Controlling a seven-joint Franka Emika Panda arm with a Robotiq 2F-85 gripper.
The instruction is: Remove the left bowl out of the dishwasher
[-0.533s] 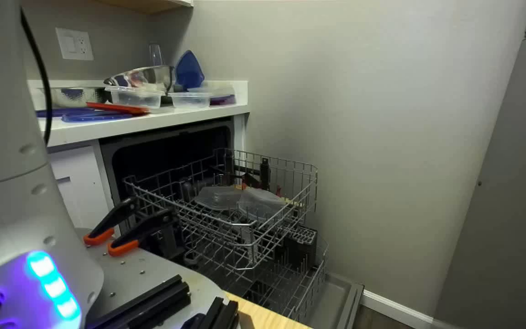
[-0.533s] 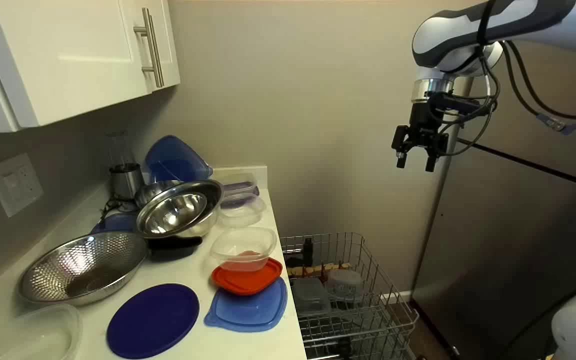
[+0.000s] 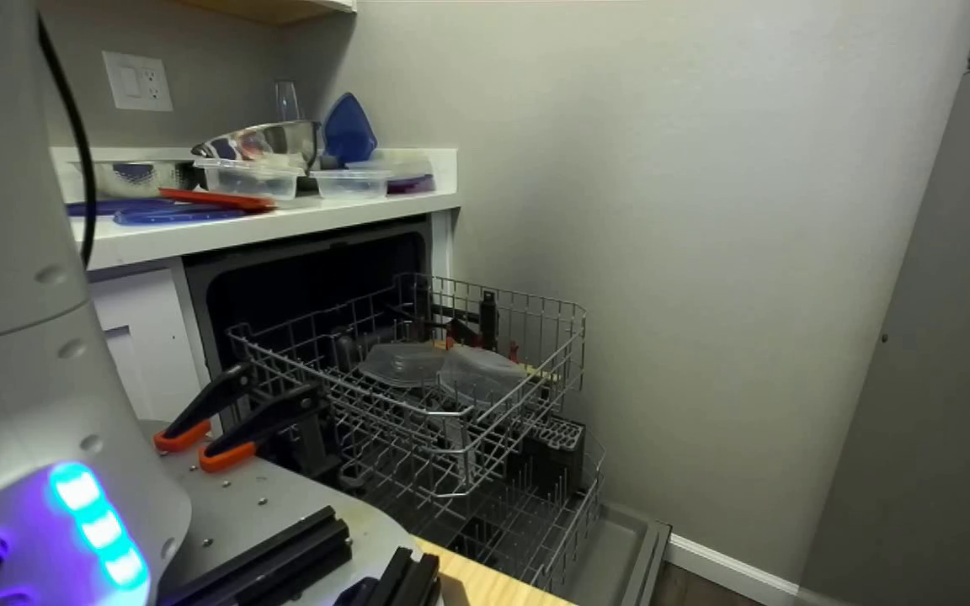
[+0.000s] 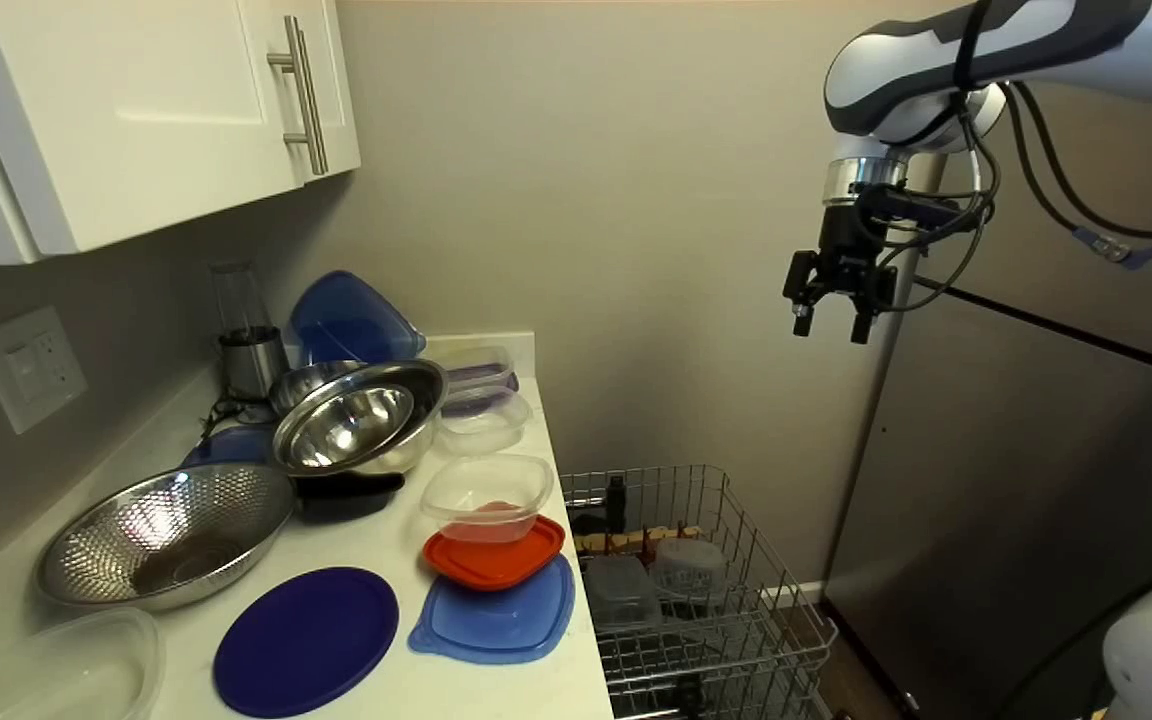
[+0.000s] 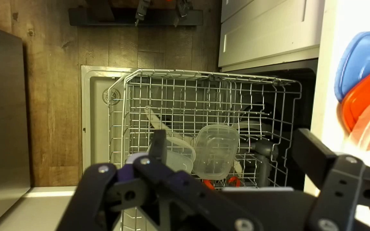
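I hold my tool [image 4: 832, 328] high, jaws parted and empty, presumably to avoid the rack [image 3: 451, 413], pulled out of the dishwasher [image 3: 317, 278] likely for reach. In an exterior view, what I take for the left bowl [image 4: 621, 592] rests in that rack, at seven o'clock from my tool.

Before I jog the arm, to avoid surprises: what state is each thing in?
Gripper: open, empty
Dishwasher: open, door down
Upper rack: pulled out
Lower rack: pulled out
Racked bowls: ungripped
Large steel bowl: tilted
Colander: upright
Red lid: partly under clear tub
Round blue lid: flat
Base lights: lit
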